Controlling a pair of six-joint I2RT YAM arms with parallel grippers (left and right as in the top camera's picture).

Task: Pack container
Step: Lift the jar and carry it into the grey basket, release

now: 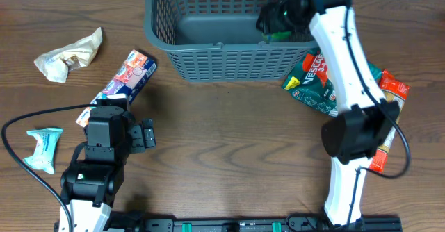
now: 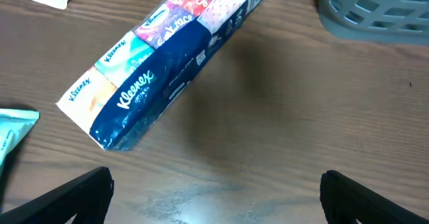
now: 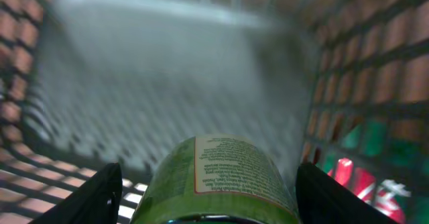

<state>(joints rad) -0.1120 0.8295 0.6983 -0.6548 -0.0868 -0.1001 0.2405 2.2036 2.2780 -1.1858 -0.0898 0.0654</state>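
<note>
Container (image 1: 222, 51) long axis left-right; right fingers (image 3: 107, 192) clasp green can (image 3: 216, 177); left fingers (image 2: 75, 196) spread empty.

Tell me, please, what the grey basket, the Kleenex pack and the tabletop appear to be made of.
Basket: likely moulded plastic, matte grey, given its uniform lattice walls. Kleenex pack: glossy printed plastic film, with sheen and creases. Tabletop: wood or wood-look laminate; grain shows.

- My container (image 1: 208, 51): dark grey, lattice slots.
- Kleenex pack (image 2: 161, 70): navy, with pastel panels.
- The can (image 3: 214, 177): bright green, pale printed label.
- My desk (image 1: 236, 142): brown wood grain.
</note>
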